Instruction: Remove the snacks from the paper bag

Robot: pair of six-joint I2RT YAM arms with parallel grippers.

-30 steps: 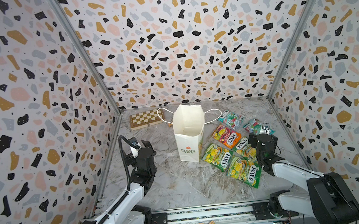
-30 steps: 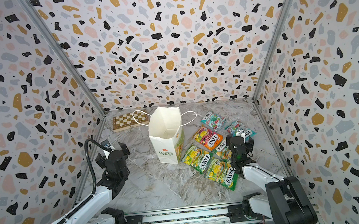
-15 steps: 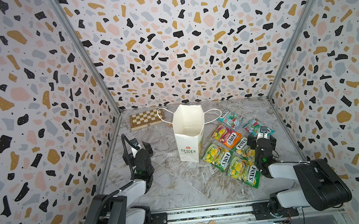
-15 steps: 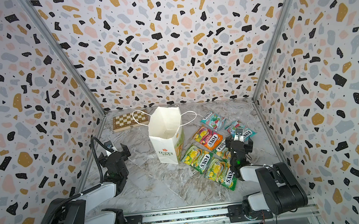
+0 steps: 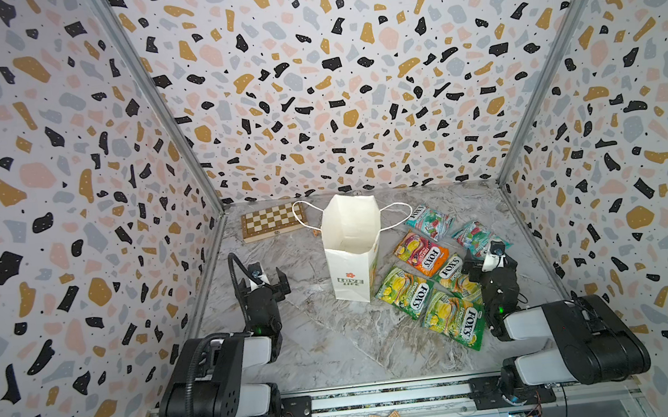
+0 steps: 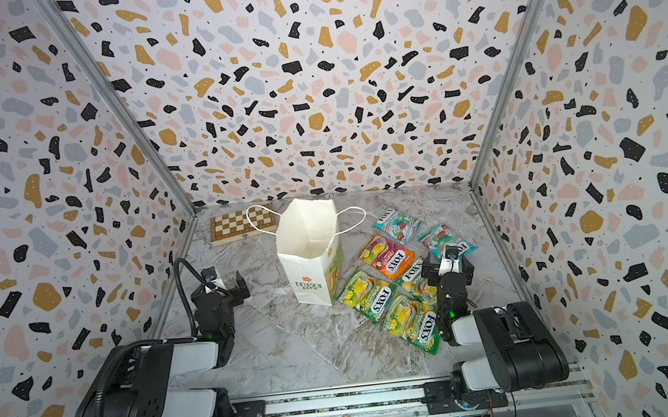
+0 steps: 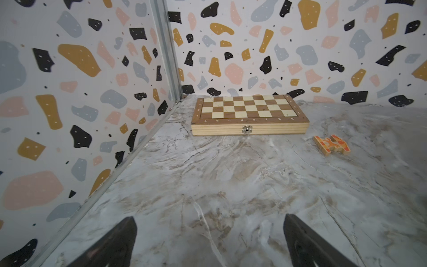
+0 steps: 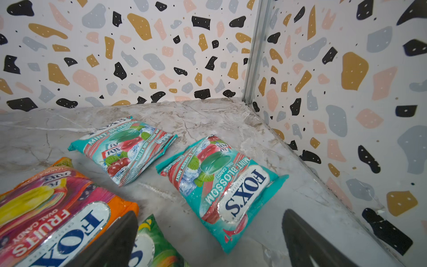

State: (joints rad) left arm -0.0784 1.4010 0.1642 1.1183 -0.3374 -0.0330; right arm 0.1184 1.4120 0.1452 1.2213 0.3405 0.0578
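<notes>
Already all six snacks (image 5: 422, 256) lie flat on the surface (image 5: 337, 343), outside the bag (image 5: 349, 273), spread between it and the right edge. The bag stands upright near the middle of the table, mouth open, with a cord handle drooping to each side. Two teal packets (image 5: 429, 222) lie nearest the far right corner, side by side but apart. An orange and a green packet come next, the orange one just beside the bag, the other partly hidden under the right gripper (image 5: 490, 267). Two green packets (image 5: 406, 292) lie edge to edge toward the near edge. The right gripper sits low over the snacks near the right edge, fingers spread wide and holding nothing. Its wrist view shows a teal packet ahead of the gap and one finger (image 8: 111, 240) over an orange and a green packet; whether it touches them I cannot tell. The left gripper (image 5: 264, 285) is near the left edge above bare surface, fingers also wide apart and empty. It faces the chessboard (image 5: 273, 221) in the far left corner. An orange block (image 7: 331, 144) lies near the chessboard, on the bag's side.
</notes>
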